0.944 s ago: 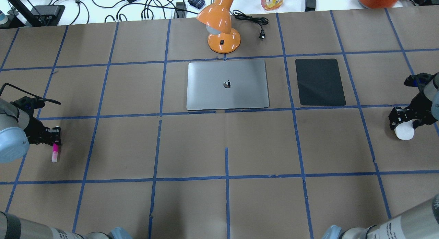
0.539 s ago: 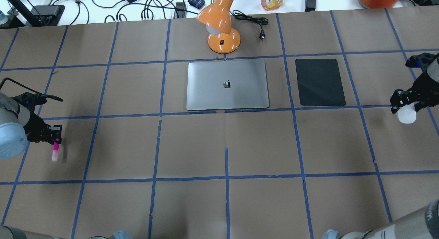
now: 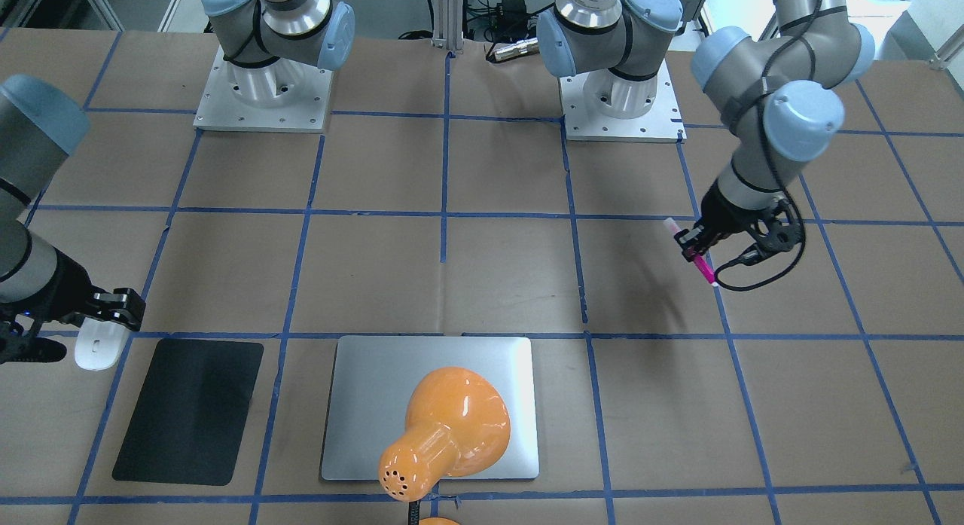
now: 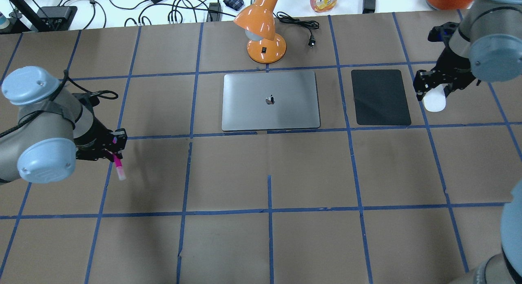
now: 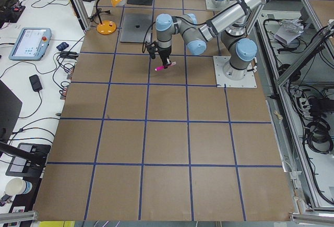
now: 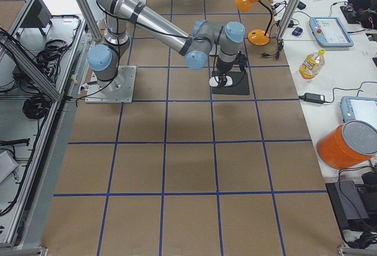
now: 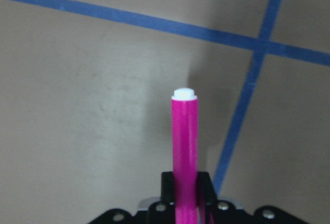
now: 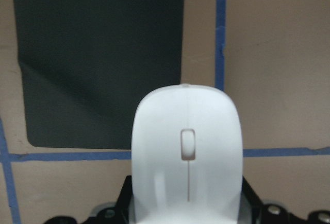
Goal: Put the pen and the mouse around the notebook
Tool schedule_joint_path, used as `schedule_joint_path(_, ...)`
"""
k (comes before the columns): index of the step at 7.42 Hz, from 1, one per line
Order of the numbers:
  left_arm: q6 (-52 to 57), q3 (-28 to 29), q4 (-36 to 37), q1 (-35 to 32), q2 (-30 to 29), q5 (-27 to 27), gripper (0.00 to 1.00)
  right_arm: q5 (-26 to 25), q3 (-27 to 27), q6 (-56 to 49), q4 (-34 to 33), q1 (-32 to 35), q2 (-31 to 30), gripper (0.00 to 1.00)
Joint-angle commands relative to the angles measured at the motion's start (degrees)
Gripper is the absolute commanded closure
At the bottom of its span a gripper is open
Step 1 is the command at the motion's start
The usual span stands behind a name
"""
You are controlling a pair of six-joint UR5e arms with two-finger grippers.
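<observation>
Left of notebook, well apart across open table, left gripper hangs straight down, clenching pen; right gripper clenches mouse just beside mat's right edge.

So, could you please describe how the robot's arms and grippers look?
The left arm and right arm are silver-grey tubes with blue joint caps. The left gripper and right gripper are black. A black cable loops beside the left wrist.

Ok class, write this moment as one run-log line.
left claw: shut on pen, lifted | right claw: shut on mouse, near black mat | notebook: neither item placed beside it yet
</observation>
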Motion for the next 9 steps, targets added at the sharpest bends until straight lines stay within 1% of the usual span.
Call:
schedule_joint_path(1, -34.6, 0.4, -0.6, -17.0, -1.4, -0.5, 1.0, 3.9, -2.0, 5.4, -3.4, 2.4, 5.2, 0.5)
schedule_joint_path(2, -46.7, 0.5, -0.1, -23.2, -2.8, -3.1, 1.0, 3.8, -3.6, 7.8, -3.4, 3.4, 7.3, 0.5)
schedule_joint_path(3, -59.0, 0.7, 1.6, -26.3, -4.5, -6.0, 1.0, 3.7, -5.1, 9.6, -3.7, 4.6, 9.2, 0.5)
schedule_joint_path(4, -67.0, 1.0, 8.8, -27.7, -6.4, -8.7, 1.0, 3.8, -6.7, 11.4, -4.8, 5.4, 11.6, 0.5)
schedule_joint_path(6, -77.0, 2.0, 10.4, -31.8, -11.1, -8.4, 1.0, 3.7, -6.9, 11.4, -5.6, 6.3, 13.3, 0.48)
schedule_joint_path(7, -81.5, 6.6, 9.6, -34.4, -13.2, -8.1, 1.0, 3.8, -6.8, 11.4, -5.6, 6.3, 13.6, 0.46)
schedule_joint_path(8, -82.1, 11.2, 5.3, -35.4, -14.8, -6.4, 1.0, 3.1, -6.8, 11.5, -5.6, 6.3, 13.6, 0.32)
schedule_joint_path(9, -84.0, 14.0, 2.7, -36.9, -16.2, -6.3, 1.0, 3.6, -6.8, 11.6, -5.4, 6.3, 13.6, 0.01)
